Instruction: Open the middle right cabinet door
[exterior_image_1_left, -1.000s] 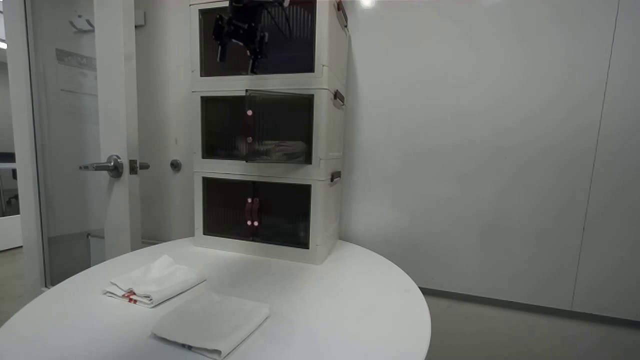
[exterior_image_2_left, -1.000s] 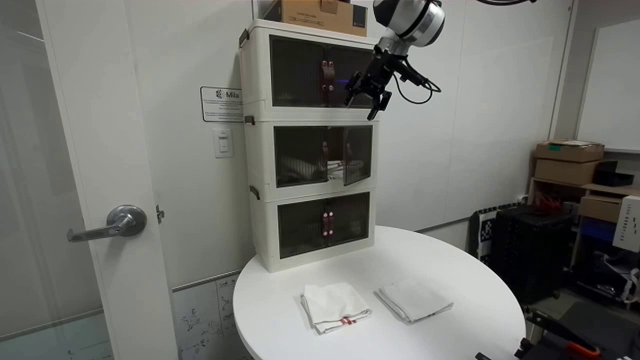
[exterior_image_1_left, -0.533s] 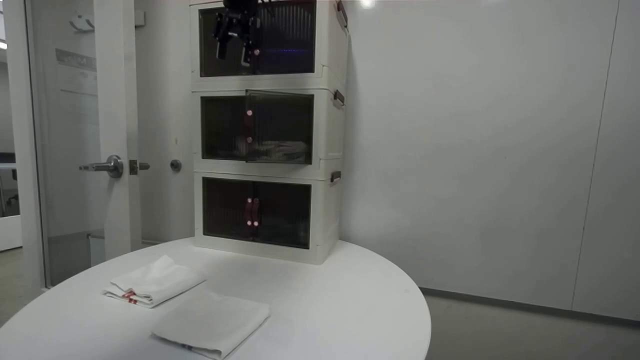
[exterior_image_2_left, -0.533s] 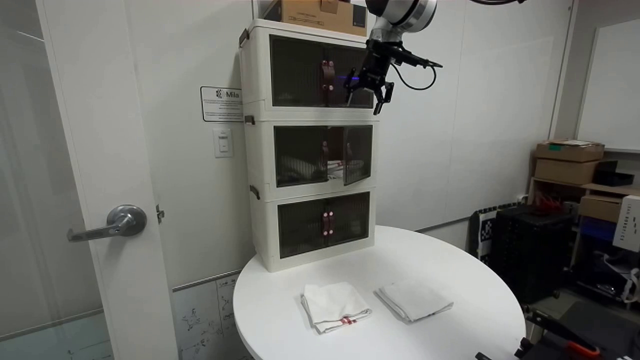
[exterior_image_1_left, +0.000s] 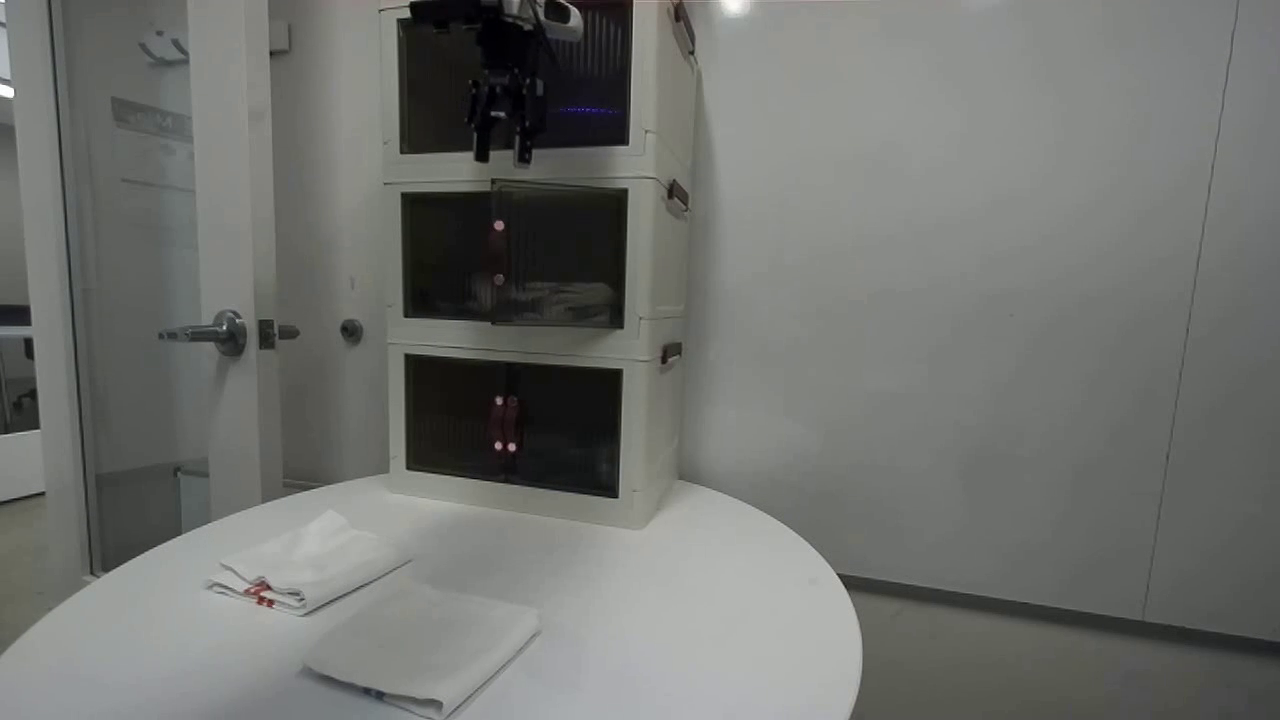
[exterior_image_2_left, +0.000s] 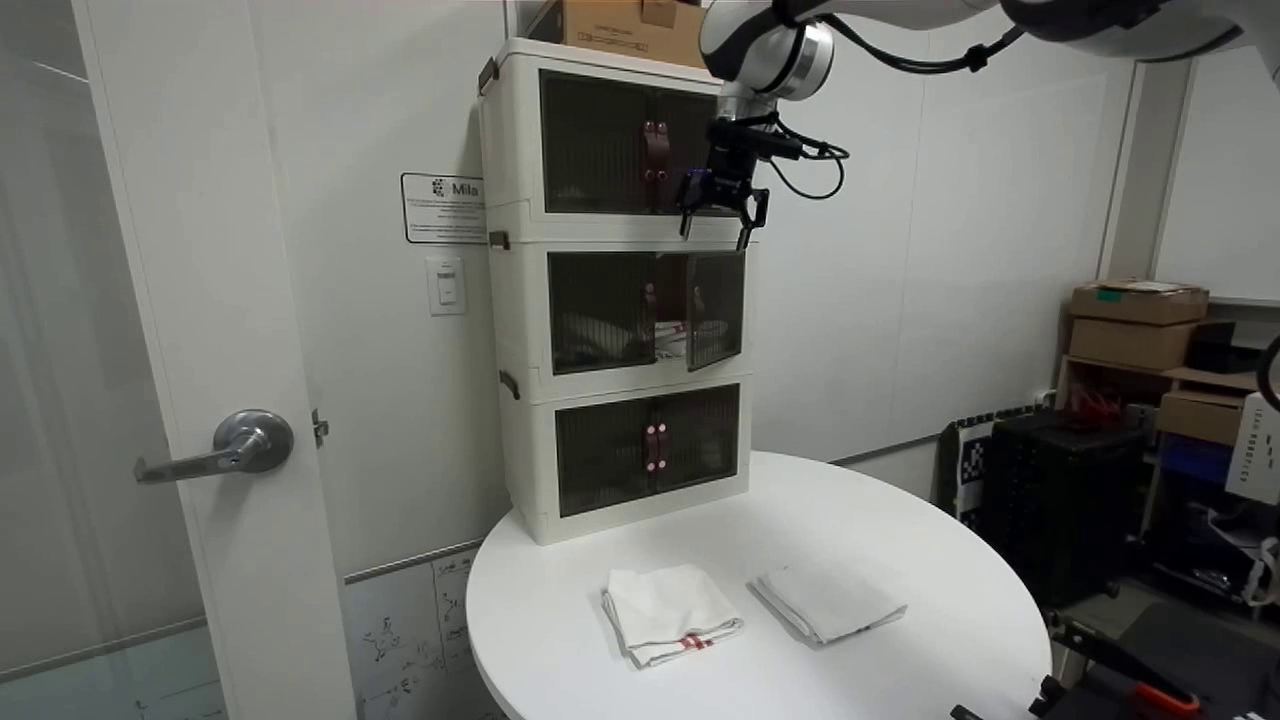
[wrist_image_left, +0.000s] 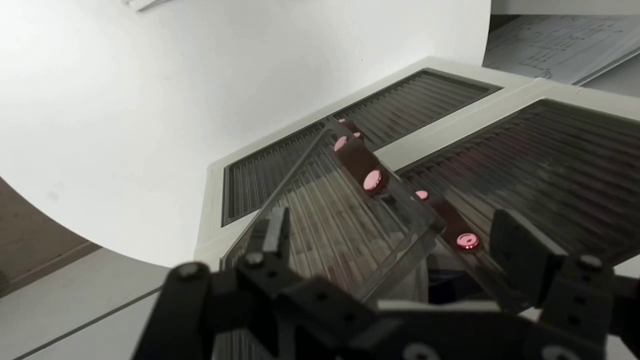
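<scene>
There's the middle right door (exterior_image_2_left: 717, 308), ajar, in the cabinet (exterior_image_2_left: 620, 385) standing at the far edge of the tabletop (exterior_image_2_left: 920, 545)! An exterior view catches folded cloth (exterior_image_2_left: 670, 340) through the gap; the wrist view gives the door's handle (wrist_image_left: 356, 159) close up. Above the door hangs the gripper (exterior_image_2_left: 714, 234), fingers (wrist_image_left: 522, 252) spread.

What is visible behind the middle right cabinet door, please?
An exterior view shows folded white cloth with red markings through the gap beside the middle right cabinet door. The door's tint dims the rest; anything behind the cloth is hidden.
</scene>
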